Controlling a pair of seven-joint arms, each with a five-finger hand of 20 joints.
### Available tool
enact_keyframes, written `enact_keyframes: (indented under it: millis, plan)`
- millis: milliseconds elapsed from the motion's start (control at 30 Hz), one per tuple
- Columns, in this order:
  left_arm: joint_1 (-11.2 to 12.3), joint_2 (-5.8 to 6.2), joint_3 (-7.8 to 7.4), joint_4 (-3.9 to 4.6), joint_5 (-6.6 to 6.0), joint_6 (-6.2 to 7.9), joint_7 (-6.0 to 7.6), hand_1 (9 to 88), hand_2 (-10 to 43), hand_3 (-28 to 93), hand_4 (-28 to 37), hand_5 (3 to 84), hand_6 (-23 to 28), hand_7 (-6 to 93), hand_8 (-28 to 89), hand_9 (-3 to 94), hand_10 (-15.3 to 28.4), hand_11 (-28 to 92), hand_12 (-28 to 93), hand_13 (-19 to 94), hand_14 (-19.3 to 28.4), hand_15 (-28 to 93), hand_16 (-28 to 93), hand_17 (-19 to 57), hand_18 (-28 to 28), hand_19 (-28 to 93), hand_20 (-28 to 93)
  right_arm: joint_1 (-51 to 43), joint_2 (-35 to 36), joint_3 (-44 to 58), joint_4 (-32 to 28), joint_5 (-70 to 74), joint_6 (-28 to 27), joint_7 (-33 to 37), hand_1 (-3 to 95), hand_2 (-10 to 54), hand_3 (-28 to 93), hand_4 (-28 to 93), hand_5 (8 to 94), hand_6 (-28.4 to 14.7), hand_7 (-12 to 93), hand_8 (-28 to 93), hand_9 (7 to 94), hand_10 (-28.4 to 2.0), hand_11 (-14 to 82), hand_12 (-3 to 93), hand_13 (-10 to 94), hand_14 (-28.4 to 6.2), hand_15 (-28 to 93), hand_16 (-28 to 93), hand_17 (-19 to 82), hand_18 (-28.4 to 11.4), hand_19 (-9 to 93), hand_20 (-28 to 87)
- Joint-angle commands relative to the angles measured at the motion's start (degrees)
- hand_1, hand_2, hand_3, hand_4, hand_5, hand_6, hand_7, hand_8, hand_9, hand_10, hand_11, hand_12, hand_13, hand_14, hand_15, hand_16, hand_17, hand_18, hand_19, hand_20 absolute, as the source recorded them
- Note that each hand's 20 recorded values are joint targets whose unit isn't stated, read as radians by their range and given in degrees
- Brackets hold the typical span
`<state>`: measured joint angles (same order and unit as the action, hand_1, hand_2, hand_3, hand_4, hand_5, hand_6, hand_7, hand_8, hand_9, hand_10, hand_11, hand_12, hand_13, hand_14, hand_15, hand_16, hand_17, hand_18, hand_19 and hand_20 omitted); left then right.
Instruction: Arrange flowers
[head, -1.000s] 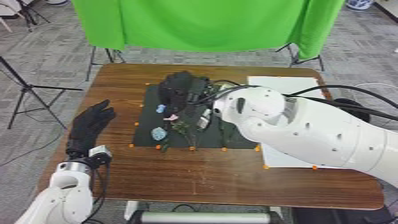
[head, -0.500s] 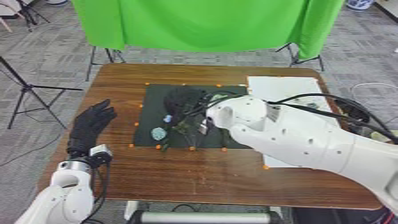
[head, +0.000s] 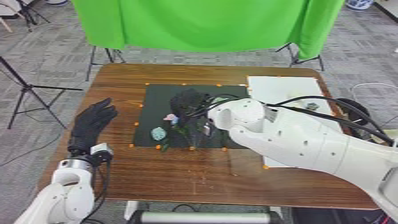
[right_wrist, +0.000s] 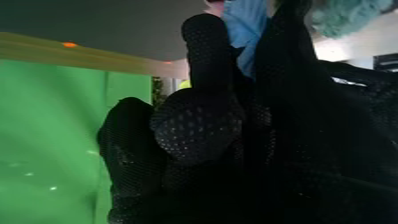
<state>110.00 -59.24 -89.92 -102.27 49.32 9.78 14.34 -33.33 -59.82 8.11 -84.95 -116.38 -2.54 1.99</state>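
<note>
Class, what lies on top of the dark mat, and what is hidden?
A pale blue bloom and green stems lie on the dark mat, with a pink bloom near the right hand. What that hand covers is hidden.

Low on the left side of the dark mat (head: 153, 102): one pale blue-green flower (head: 159, 133), ruffled and fluffy, lying apart. Just beside, a small pink bloom (head: 170, 117), close to the right robot hand (head: 188, 101), with a smooth, light blue piece (right_wrist: 244, 25) partly hidden behind the black glove in the right wrist view. Between that robot hand and the mat's near edge, green leaves and thin stems (head: 182, 131), lying loosely, plus a whitish piece (head: 208, 129), too small to identify.
</note>
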Motion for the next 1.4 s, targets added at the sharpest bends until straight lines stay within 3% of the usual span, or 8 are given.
enact_keyframes:
  millis: [33,500,1267,1400]
  plan:
    - [0.37,-0.33,0.01,0.02,0.07,-0.48,0.0,18.0,-3.1,71,-28.3,47.2,1.9,14.8,-7,45.6,12.6,17,11,37,16.5,17,-1,6.8,13.4,9,16,0.14,0.24,0.52,0.96,-0.91,-1.49,1.04,55.7,-9.5,65,-21,72.9,4.6,33,-1,85.0,-8.7,6.5,30.5,89,-2.1,59,34,62,-12.3,93,58]
    - [0.33,-0.36,0.08,0.09,0.0,-0.38,-0.1,17.9,-3.2,71,-28.3,47.2,1.9,14.6,-7,45.4,12.6,17,11,37,16.4,17,-1,6.8,13.4,9,16,1.3,1.2,0.6,-1.33,1.9,0.27,0.58,55.4,-9.5,65,-21,72.7,4.7,33,-1,84.9,-8.8,7.1,30.2,89,-2.2,59,33,62,-12.3,93,58]
    - [0.14,-0.34,0.07,0.19,0.15,-0.78,-0.25,18.0,-3.1,71,-28.3,47.1,1.9,14.8,-7,45.3,12.6,17,11,37,16.6,17,0,6.7,13.4,9,16,-0.29,0.01,1.9,1.86,0.55,-3.72,2.8,54.8,-9.3,66,-21,72.6,4.5,32,-1,84.3,-8.8,7.1,30.1,89,-2.4,59,33,62,-12.7,93,58]
    - [0.21,-0.23,0.1,0.11,0.17,-0.85,-0.35,17.9,-3.1,71,-28.3,47.1,2.0,14.8,-7,45.3,12.6,17,11,37,16.6,17,0,6.6,13.4,9,16,-0.13,0.06,2.53,1.49,1.23,-5.42,2.85,50.5,-9.4,65,-18,69.8,3.6,31,-1,80.3,-9.6,11.9,25.4,88,-2.6,59,34,61,-12.9,93,58]
